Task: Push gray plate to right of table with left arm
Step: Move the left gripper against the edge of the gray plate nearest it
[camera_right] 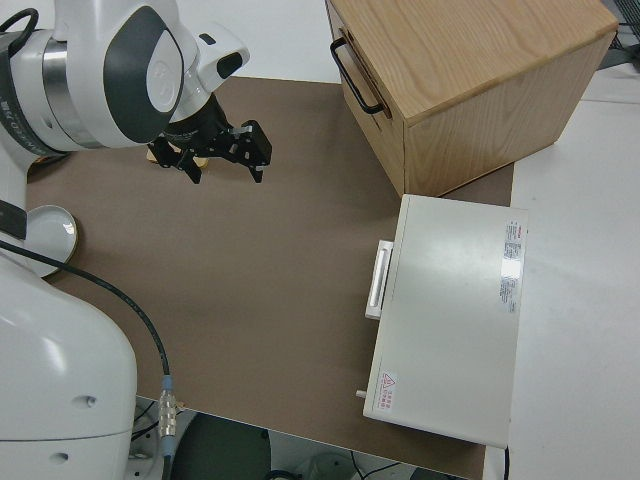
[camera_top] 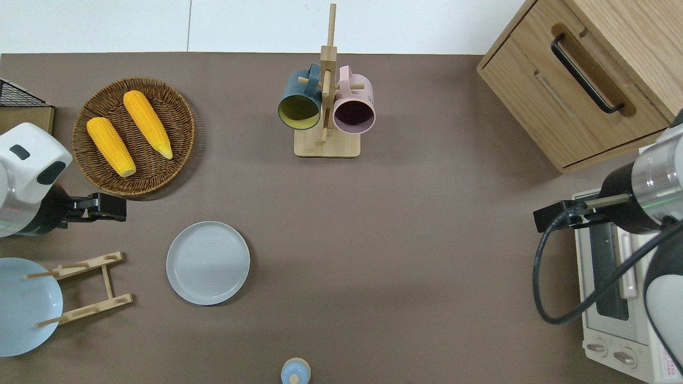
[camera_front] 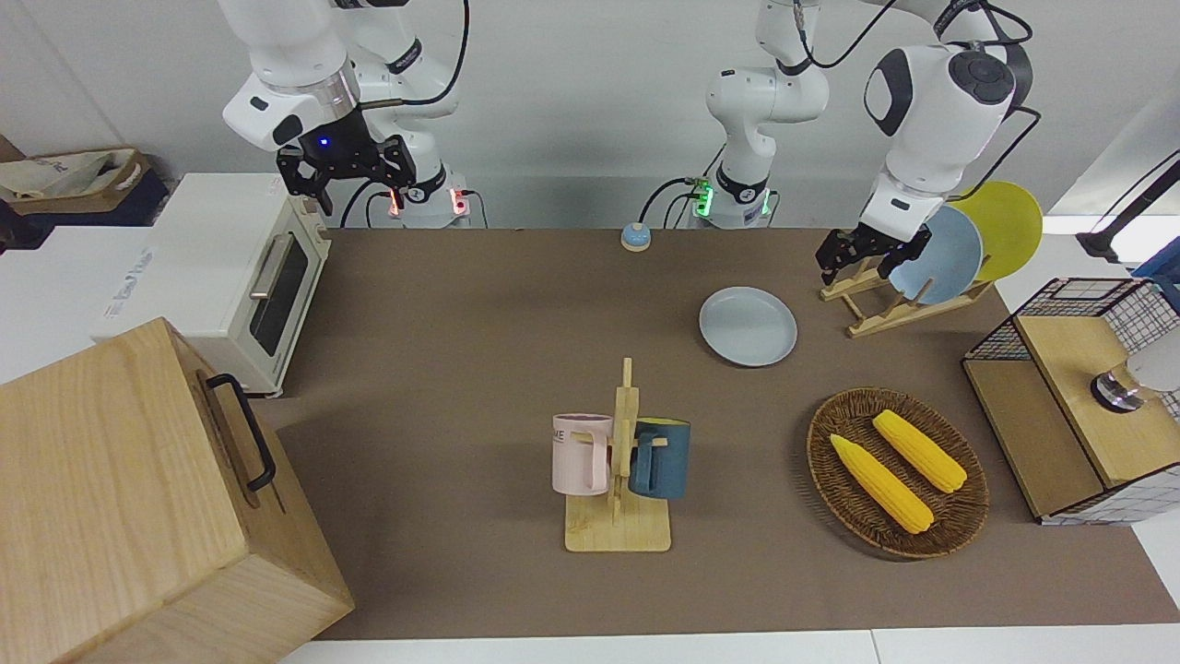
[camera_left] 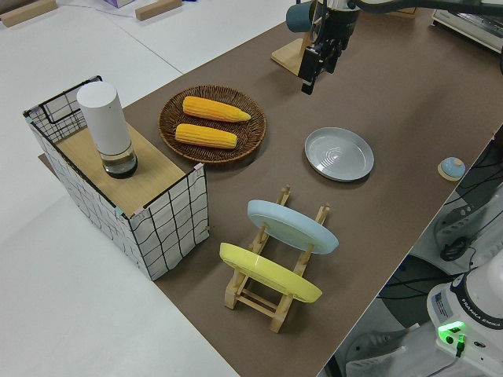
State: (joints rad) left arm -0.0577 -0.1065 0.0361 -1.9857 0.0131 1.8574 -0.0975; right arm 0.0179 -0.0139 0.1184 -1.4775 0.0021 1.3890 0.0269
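The gray plate [camera_front: 748, 326] [camera_top: 208, 263] [camera_left: 339, 153] lies flat on the brown table [camera_top: 416, 240], with nothing on it. My left gripper [camera_front: 862, 258] [camera_top: 114, 207] [camera_left: 313, 72] hangs open in the air over the table between the wicker basket and the wooden dish rack. It is off toward the left arm's end from the plate and does not touch it. My right arm is parked, its gripper [camera_front: 348, 175] [camera_right: 222, 160] open and holding nothing.
The dish rack [camera_top: 85, 288] holds a sky-blue plate [camera_front: 940, 254] and a yellow plate [camera_front: 1005, 226]. The wicker basket [camera_top: 176, 106] holds two corn cobs. A mug tree [camera_top: 325, 106], a small blue bell [camera_top: 295, 372], a toaster oven [camera_front: 249, 277], a wooden cabinet [camera_top: 581, 80] and a wire crate [camera_left: 165, 220] also stand here.
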